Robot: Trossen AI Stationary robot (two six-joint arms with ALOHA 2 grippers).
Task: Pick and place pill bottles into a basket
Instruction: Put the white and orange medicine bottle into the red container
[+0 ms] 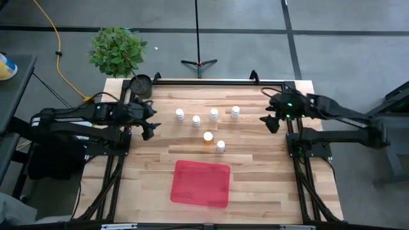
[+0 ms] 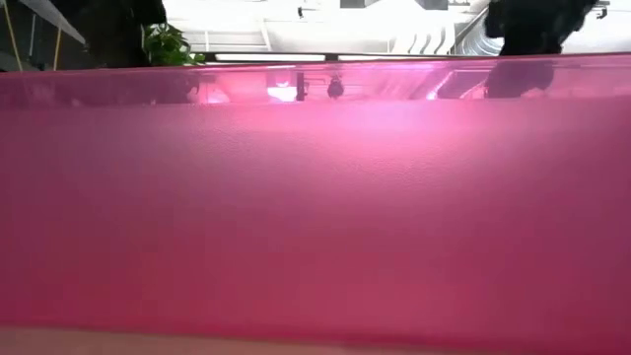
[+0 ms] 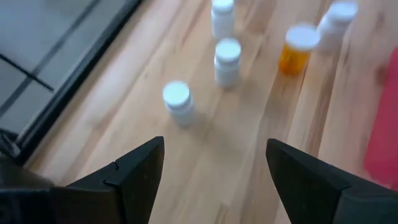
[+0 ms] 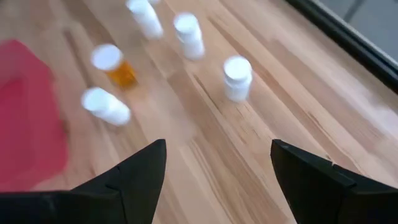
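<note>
Several white-capped pill bottles stand upright on their bases on the wooden table: a row [image 1: 196,120] across the far middle, and nearer, an orange one [image 1: 208,137] beside a white one [image 1: 220,146]. The basket, a flat red tray [image 1: 200,183], lies on the table near the front edge. My left gripper [image 1: 148,128] hovers open over the table's left side; its wrist view shows the nearest bottle [image 3: 177,99] ahead of the fingers. My right gripper [image 1: 271,121] hovers open at the right side, with a bottle [image 4: 237,76] ahead of it.
A small dark round pot [image 1: 140,84] stands at the table's far left corner, with a green plant [image 1: 118,50] behind it. A black rail [image 1: 217,81] runs along the far edge. The tray's red wall [image 2: 315,197] fills the low view.
</note>
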